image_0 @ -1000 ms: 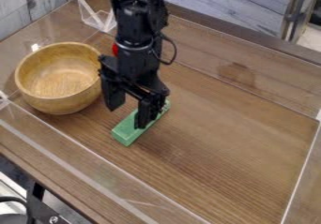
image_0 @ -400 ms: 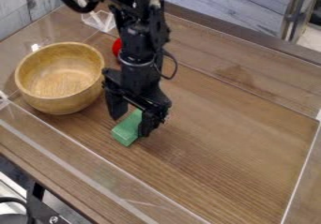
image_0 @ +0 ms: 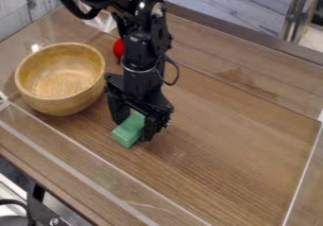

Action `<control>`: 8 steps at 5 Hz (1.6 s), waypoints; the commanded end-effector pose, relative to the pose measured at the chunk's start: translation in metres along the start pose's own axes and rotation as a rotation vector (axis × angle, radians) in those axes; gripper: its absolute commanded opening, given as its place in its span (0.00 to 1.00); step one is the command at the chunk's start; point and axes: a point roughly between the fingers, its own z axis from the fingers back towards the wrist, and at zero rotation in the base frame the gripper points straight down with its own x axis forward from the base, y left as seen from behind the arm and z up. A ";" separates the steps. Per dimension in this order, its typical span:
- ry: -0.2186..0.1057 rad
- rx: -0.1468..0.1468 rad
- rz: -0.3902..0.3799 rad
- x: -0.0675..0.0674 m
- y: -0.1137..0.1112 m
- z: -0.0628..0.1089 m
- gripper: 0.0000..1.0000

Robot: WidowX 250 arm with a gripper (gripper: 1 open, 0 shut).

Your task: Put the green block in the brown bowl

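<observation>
Wood-grain tabletop, fenced by a low clear wall, carries the whole scene. At left stands the brown bowl, deep, thick-rimmed and empty. To its right the green block lies flat on the wood, near the bowl but apart from it; only its near end shows, the rest being hidden under the gripper. The gripper points downward with its jaws spread wide, one finger on each side of the block, and nothing is pinched yet. Whether the fingertips touch the block or the table cannot be told. Behind the arm a red toy is partly hidden.

Handling, as judged: the block looks rigid and light, with smooth flat faces that may slip under a weak grip. A pinch across its narrow width, near mid-length, should keep it level; an end grip would likely let it tilt. The bowl's opening is wide and leaves some margin for release.
</observation>
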 end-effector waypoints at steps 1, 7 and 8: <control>-0.030 0.001 0.002 0.005 -0.001 0.005 1.00; -0.044 -0.011 0.024 0.007 -0.006 0.010 1.00; -0.046 -0.011 0.028 0.007 -0.006 0.010 1.00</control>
